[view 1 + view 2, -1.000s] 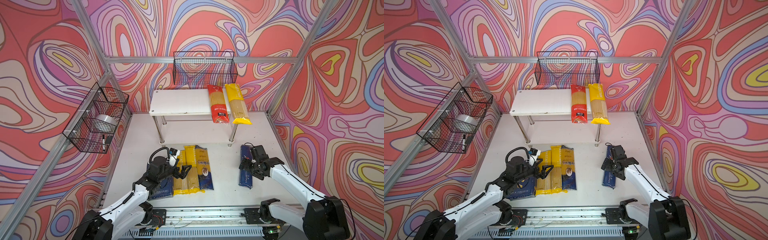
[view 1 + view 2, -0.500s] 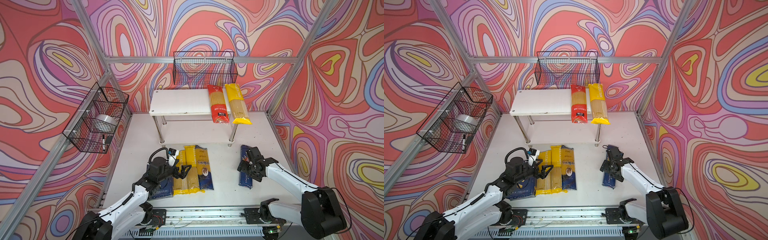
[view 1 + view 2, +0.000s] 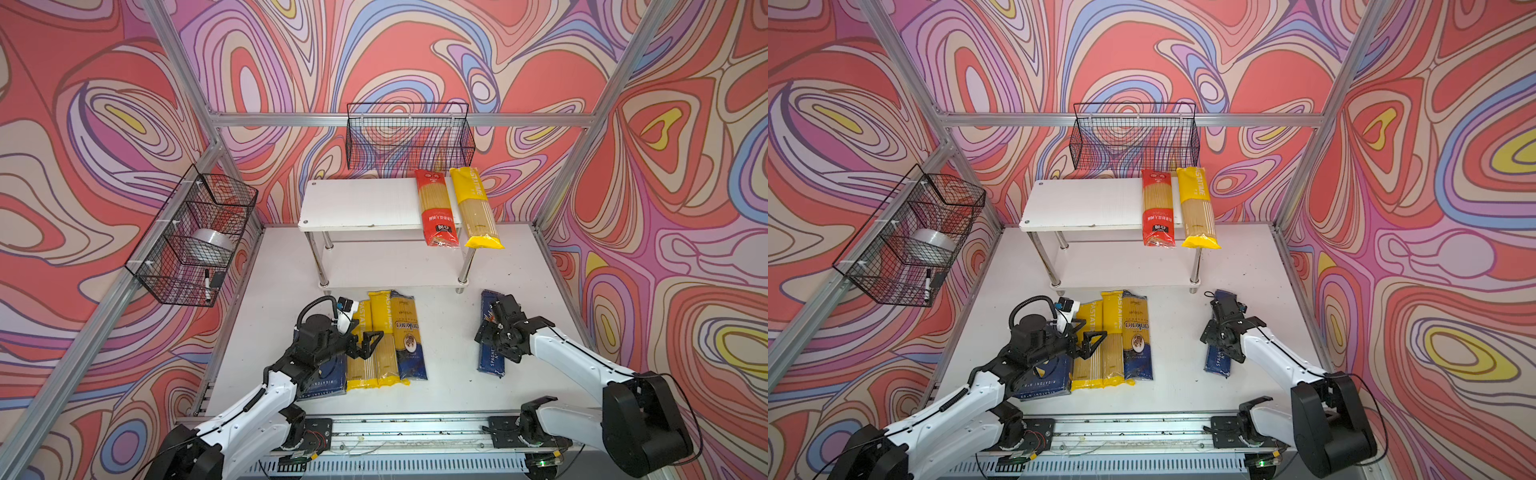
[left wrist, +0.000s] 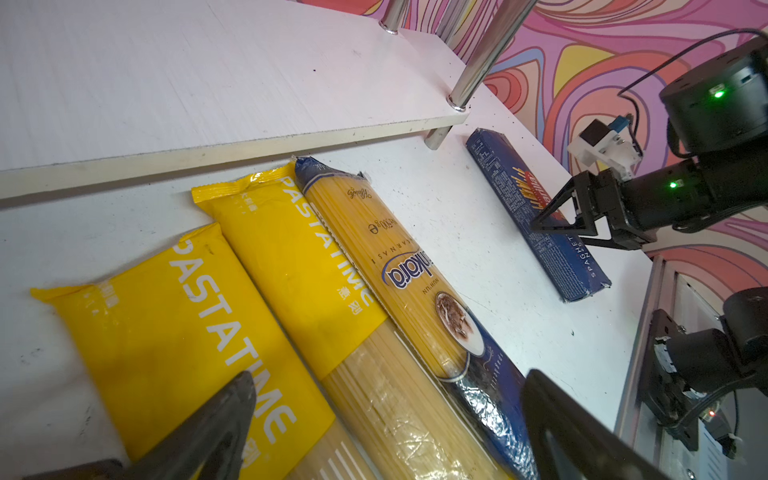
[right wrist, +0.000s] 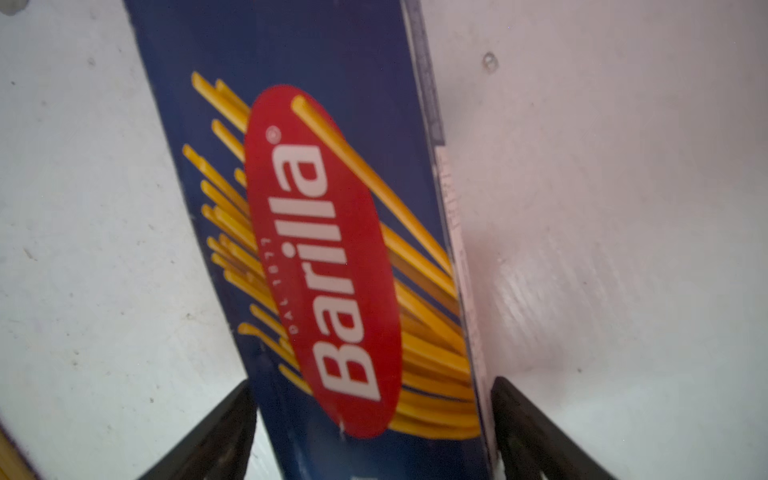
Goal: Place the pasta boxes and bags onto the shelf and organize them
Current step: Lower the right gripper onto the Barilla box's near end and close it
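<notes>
My right gripper (image 3: 491,336) is open, its fingers standing on either side of the long narrow Barilla pasta box (image 5: 332,249), which lies flat on the table (image 3: 449,332). My left gripper (image 4: 386,376) is open and hovers over two yellow bags (image 3: 376,332) lying next to a dark blue bag (image 3: 409,336). The wide pasta box (image 3: 328,380) lies partly under my left arm. On the top board of the white shelf (image 3: 357,203), a red bag (image 3: 436,212) and a yellow bag (image 3: 476,212) lie side by side and overhang its front edge.
A black wire basket (image 3: 409,137) hangs on the back wall above the shelf. Another basket (image 3: 195,232) on the left wall holds a tape roll (image 3: 210,245) and a marker. An aluminium rail (image 3: 374,428) runs along the table's front edge.
My right gripper has come down over the narrow Barilla box and its jaws have narrowed toward the box's sides. The left arm has not moved.
</notes>
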You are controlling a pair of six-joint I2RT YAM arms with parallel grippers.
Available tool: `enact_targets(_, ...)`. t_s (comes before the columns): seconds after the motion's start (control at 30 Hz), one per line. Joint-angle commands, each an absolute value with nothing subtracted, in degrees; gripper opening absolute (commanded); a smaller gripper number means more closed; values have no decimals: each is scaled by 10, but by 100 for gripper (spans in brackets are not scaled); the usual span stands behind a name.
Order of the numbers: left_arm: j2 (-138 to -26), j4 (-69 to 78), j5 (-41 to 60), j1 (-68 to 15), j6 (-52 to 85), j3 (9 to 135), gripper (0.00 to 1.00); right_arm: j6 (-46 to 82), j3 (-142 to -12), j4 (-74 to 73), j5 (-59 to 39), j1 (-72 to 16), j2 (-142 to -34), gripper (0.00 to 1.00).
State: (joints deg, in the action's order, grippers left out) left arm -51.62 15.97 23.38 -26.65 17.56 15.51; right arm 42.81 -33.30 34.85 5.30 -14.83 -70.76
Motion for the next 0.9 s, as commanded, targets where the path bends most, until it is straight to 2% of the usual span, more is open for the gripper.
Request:
enact_targets(0.0,-509,149,229,-268,164,161,100,428,-324,319,56,-153,-737,86)
enact_targets(0.37,-510,148,219,-269,162,158,100,414,-311,278,46,-154,-775,77)
enact_targets(0.47,-513,148,218,-268,162,159,100,413,-311,276,43,-154,-775,72)
enact_targets(0.53,-514,149,219,-268,160,159,100,412,-310,274,40,-154,-771,63)
enact_targets(0.87,-507,145,219,-269,162,159,100,417,-303,290,38,-154,-702,54)
